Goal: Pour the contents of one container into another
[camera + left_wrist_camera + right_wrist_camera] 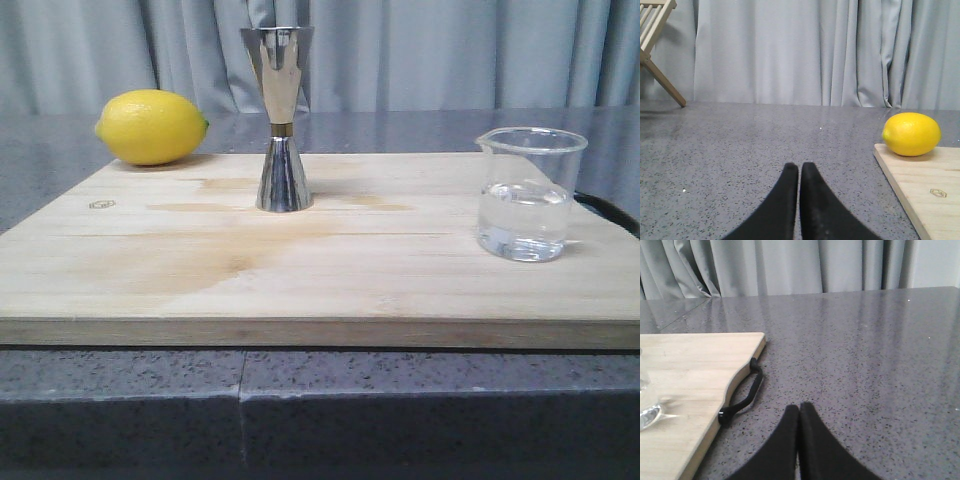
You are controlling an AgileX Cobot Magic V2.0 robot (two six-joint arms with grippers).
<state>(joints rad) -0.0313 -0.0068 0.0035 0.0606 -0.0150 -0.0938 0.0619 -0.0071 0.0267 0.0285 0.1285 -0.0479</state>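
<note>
The glass beaker (pixel 527 193) stands at about four o'clock on the wooden board (pixel 300 270), part full of clear liquid, well apart from the steel jigger (pixel 281 118) near twelve. It looks smooth, brittle and slippery; mid-wall seems the safest grip. Left tool (pixel 799 172) and right tool (pixel 799 414) rest pressed together, empty.

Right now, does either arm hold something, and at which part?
Nothing is held. The left fingers and right fingers are closed on nothing; the beaker stands untouched.
</note>
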